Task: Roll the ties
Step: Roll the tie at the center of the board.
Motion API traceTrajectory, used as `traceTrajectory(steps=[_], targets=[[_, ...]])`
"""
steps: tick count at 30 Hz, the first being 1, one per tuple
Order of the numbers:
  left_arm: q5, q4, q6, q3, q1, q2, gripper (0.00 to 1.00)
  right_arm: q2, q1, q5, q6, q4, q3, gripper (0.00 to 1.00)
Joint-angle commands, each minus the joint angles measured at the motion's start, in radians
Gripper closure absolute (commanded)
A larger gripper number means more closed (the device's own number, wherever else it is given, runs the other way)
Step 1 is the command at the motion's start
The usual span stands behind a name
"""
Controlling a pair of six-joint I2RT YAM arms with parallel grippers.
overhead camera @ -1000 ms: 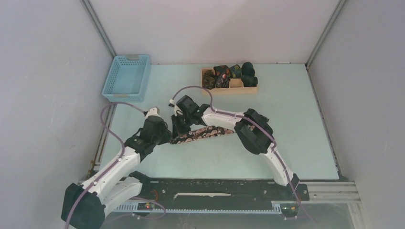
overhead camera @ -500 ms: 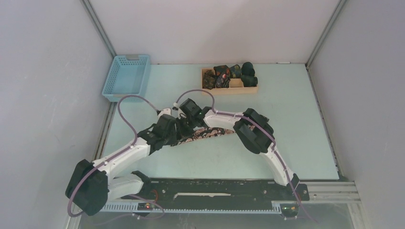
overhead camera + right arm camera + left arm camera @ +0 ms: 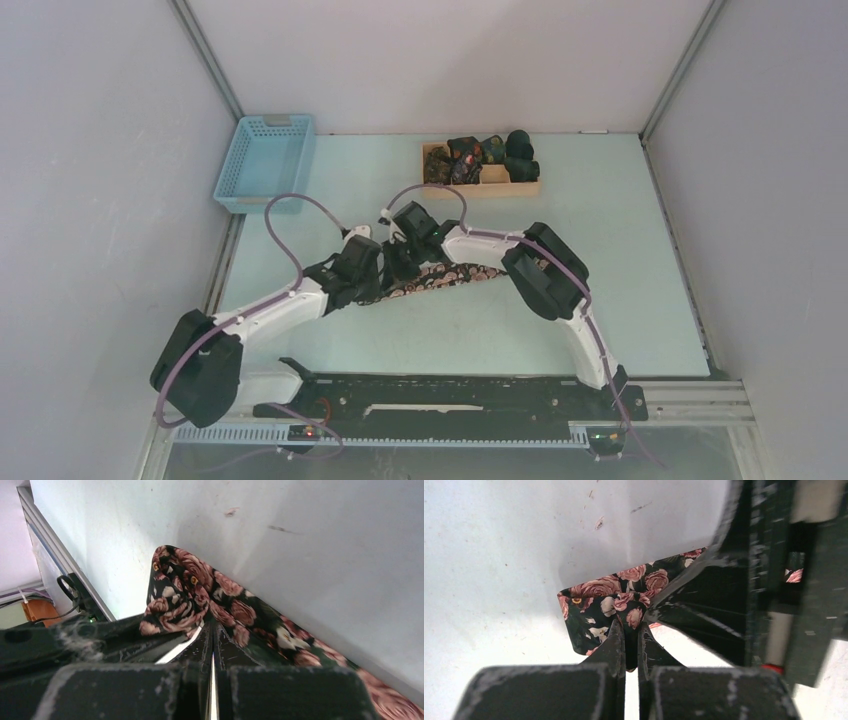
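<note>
Pinching the folded end of the long tie point(image 3: 455, 274), the left gripper point(image 3: 629, 630) sits clamped narrow on its rose-patterned fabric; the right gripper is shut on nothing, its tips against the tie beside the fold. The rest lies flat on the table point(image 3: 620, 250), trailing rightward beneath the right arm. Rolled ties point(image 3: 468, 153) sit in the far tray point(image 3: 500, 187).

Top external: high, behind the arm bases, looking down over the whole tabletop point(image 3: 620, 300). Left wrist: very near, facing along the left gripper point(image 3: 629, 635) onto the rose-print tie point(image 3: 599, 605). Right wrist: equally near, along the right gripper point(image 3: 212, 630). Both wrist views share the tie's folded end.
</note>
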Motion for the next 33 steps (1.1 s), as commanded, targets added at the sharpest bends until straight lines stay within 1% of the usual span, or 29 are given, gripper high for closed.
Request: traceTrajectory(steps=[1,6,9,12,17,20,21,26,33], targets=[[0.017,0.035,0.014,0.022,-0.011,0.029,1.0,-0.116,-0.041,0.037,-0.01,0.028,-0.043,1.0],[0.029,0.056,0.007,0.02,-0.011,0.056,1.0,-0.169,-0.072,0.065,-0.018,0.039,-0.104,1.0],[0.041,0.07,-0.004,0.022,-0.011,0.07,0.95,-0.173,-0.078,0.061,-0.02,0.039,-0.109,1.0],[0.06,0.092,-0.02,0.021,-0.01,0.081,0.85,-0.168,-0.077,0.055,-0.02,0.043,-0.109,1.0],[0.109,0.142,-0.053,0.01,-0.011,0.095,0.63,-0.168,-0.076,0.051,-0.023,0.043,-0.109,1.0],[0.12,0.166,-0.067,-0.004,-0.011,0.091,0.56,-0.168,-0.077,0.049,-0.024,0.043,-0.11,1.0],[0.124,0.17,-0.071,-0.008,-0.011,0.089,0.54,-0.168,-0.076,0.049,-0.023,0.043,-0.109,1.0],[0.13,0.185,-0.085,-0.027,-0.011,0.065,0.52,-0.173,-0.068,0.039,-0.021,0.047,-0.109,1.0],[0.127,0.211,-0.098,-0.064,-0.009,-0.008,0.46,-0.186,-0.037,0.025,-0.014,0.061,-0.111,0.97]])
